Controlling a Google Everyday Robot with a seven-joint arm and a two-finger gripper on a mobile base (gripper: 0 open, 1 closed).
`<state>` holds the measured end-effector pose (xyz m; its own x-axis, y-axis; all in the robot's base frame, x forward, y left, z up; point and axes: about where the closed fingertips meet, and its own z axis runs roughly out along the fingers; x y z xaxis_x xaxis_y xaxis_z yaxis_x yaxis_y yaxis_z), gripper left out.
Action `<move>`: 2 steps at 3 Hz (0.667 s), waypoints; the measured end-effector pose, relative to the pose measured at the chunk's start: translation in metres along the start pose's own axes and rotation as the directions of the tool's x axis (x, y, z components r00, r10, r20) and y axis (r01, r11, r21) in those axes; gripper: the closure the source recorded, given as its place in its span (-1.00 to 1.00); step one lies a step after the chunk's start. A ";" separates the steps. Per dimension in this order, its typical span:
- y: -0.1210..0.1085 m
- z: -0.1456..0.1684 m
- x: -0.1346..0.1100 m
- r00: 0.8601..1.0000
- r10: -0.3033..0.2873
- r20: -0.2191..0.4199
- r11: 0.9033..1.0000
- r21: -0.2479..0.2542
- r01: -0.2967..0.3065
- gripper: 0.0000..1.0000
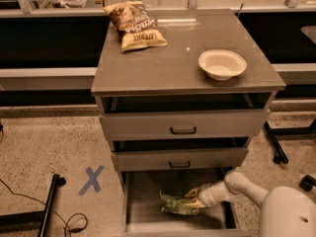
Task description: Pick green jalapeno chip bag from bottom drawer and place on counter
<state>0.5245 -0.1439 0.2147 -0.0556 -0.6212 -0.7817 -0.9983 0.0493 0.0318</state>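
Note:
The green jalapeno chip bag (174,205) lies crumpled on the floor of the open bottom drawer (143,206), near its middle. My gripper (194,198) reaches into the drawer from the right on its white arm (232,186). Its fingers (193,192) sit over and under the bag's right end, closing on it. The bag still rests on the drawer floor. The counter (182,53) on top of the cabinet is grey-brown and glossy.
A brown-and-tan chip bag (134,24) lies at the counter's back left and a cream bowl (221,64) at its right. The two upper drawers (182,125) stand slightly open above my arm. A blue X (92,179) marks the floor at the left, beside a black stand and cable.

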 end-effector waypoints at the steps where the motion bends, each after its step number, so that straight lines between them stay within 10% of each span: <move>1: 0.009 -0.038 -0.041 0.985 -0.151 0.088 0.988 0.056 0.147 1.00; 2: 0.053 -0.086 -0.095 0.925 -0.335 0.178 0.942 0.103 0.321 1.00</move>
<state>0.4757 -0.1498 0.3439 0.2860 -0.4517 -0.8451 -0.9558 -0.0723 -0.2848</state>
